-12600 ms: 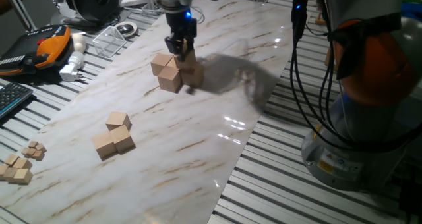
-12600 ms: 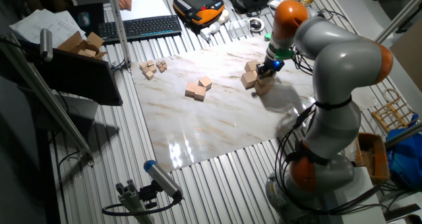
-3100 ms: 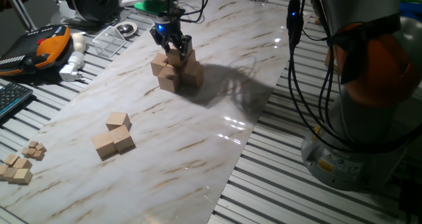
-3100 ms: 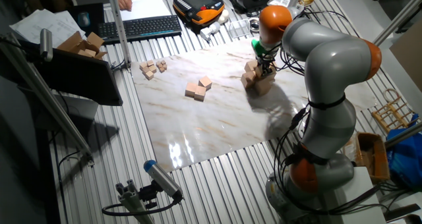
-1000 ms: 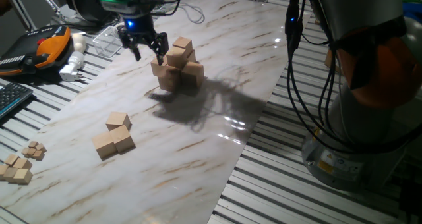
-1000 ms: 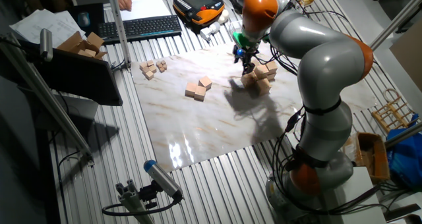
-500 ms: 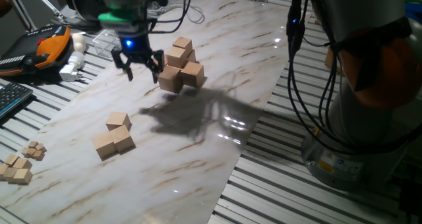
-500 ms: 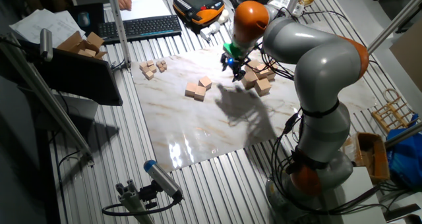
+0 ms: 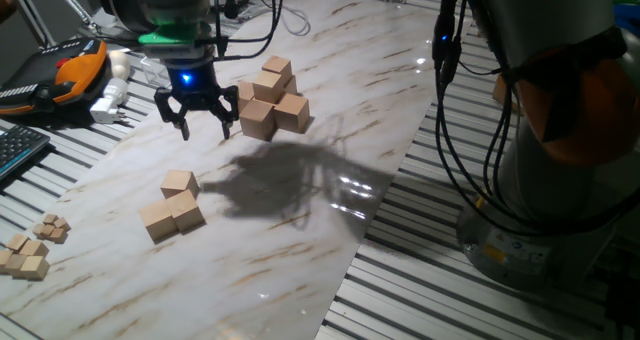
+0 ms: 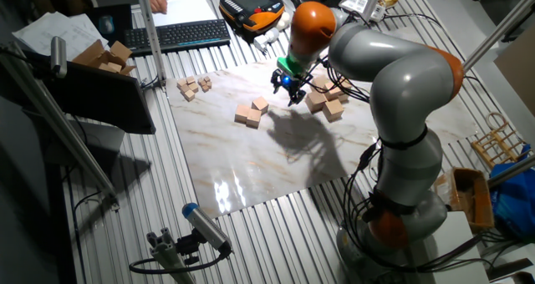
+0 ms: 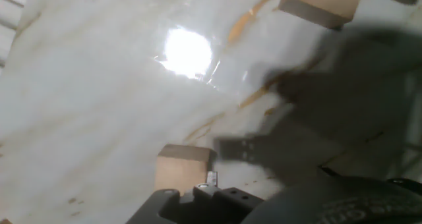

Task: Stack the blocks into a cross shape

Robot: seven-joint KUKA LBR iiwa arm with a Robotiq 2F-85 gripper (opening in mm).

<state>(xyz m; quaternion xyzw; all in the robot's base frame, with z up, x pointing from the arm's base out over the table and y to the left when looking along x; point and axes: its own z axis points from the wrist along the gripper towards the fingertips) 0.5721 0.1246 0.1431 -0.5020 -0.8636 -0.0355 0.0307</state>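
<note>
Change: gripper (image 9: 203,128) has left the stack (image 9: 270,102), now between it and the spare blocks (image 9: 172,206).
Gripper: fingers spread, empty.
Meaning: placement done; likely fetching another block.

1. My arm (image 10: 393,75) arches out over the table, wrist bent down.
2. My gripper (image 9: 203,126) hangs in the air, fingers (image 9: 184,130) spread apart and holding nothing.
</note>
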